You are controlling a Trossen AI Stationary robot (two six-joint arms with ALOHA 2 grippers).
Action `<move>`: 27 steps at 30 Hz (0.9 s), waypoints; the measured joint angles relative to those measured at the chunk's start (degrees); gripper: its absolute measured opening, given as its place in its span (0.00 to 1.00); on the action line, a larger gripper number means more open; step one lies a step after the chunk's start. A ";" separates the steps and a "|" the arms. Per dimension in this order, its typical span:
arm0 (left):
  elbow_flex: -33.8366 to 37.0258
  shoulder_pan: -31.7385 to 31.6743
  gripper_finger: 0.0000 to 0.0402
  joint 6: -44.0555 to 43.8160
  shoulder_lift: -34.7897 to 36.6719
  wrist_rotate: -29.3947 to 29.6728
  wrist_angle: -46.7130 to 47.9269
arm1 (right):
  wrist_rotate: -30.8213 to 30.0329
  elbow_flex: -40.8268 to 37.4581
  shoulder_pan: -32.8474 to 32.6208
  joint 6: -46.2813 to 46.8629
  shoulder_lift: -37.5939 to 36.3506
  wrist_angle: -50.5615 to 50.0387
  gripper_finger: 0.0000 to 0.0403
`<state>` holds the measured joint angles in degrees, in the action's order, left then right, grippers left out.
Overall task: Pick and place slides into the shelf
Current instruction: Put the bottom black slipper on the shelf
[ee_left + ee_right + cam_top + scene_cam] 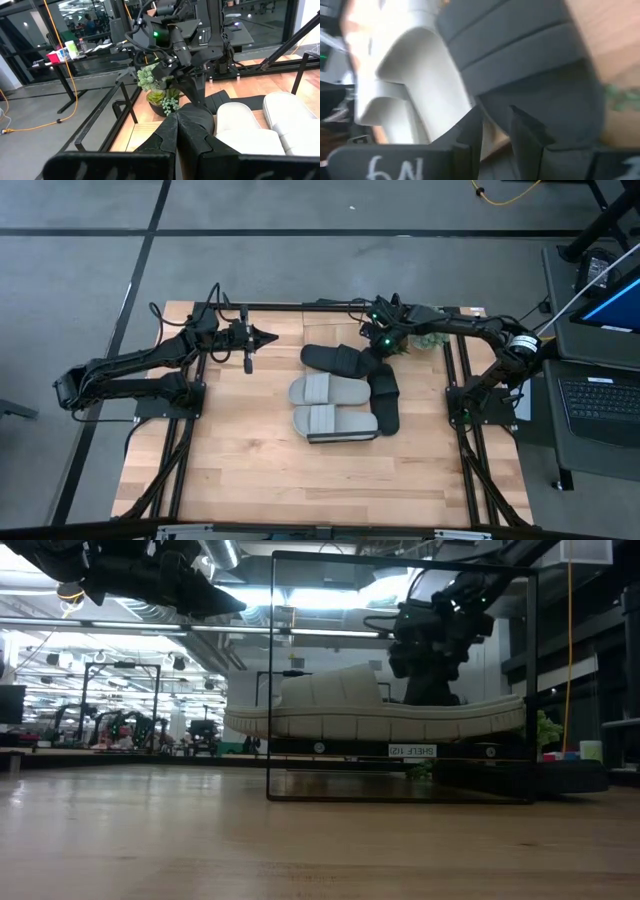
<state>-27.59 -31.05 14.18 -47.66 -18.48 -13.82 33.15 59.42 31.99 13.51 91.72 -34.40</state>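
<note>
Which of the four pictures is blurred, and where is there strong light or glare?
Right wrist view: smeared with blur, the black slide and grey slide soft at the edges. Low view: bright ceiling lights behind, so the grey slide and right gripper look dark. High view: even light, sharp. Left wrist view: mostly sharp, plant clear.

Left end effector closed and raised; right end effector lowered, fingers parted.
</note>
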 joint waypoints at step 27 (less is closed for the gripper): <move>0.02 0.00 0.00 0.02 -0.02 0.00 -0.33 | -4.60 9.37 -0.42 -11.14 0.00 -7.49 0.23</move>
<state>-27.57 -31.05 14.20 -47.68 -18.48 -14.15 28.56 68.80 31.57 2.37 91.72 -41.89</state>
